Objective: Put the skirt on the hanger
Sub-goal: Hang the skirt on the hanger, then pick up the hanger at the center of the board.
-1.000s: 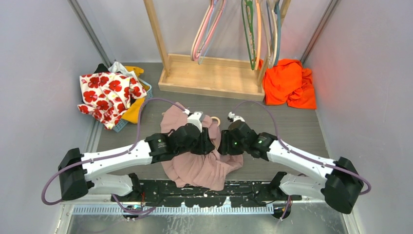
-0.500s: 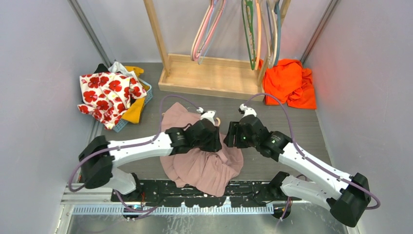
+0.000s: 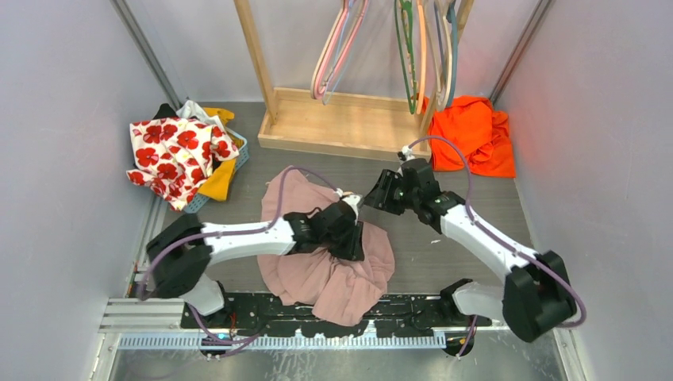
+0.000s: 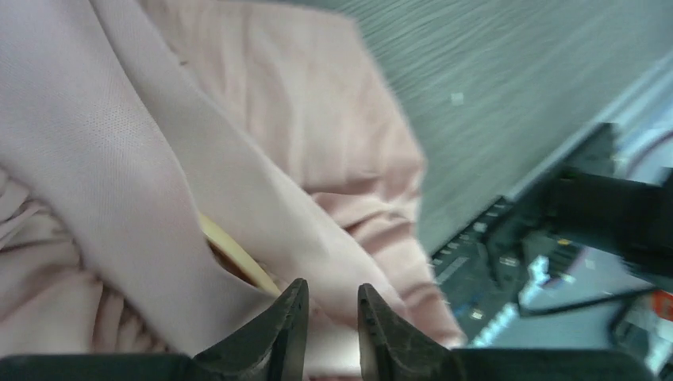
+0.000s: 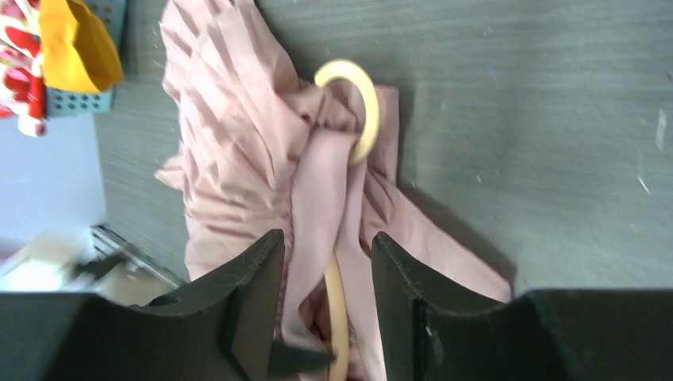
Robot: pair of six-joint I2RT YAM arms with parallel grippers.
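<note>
We see the pink skirt [image 3: 317, 274] bunched on the tabletop [image 3: 496, 189], a cream hanger [image 5: 359, 103] partly inside it. Our right tool [image 5: 321, 246] hovers open above. Our left tool [image 4: 327, 305] sits nearly closed against the fabric, and we cannot tell whether it grips.

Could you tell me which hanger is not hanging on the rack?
The cream hanger tangled in the pink skirt; the other hangers hang on the wooden rack.
</note>
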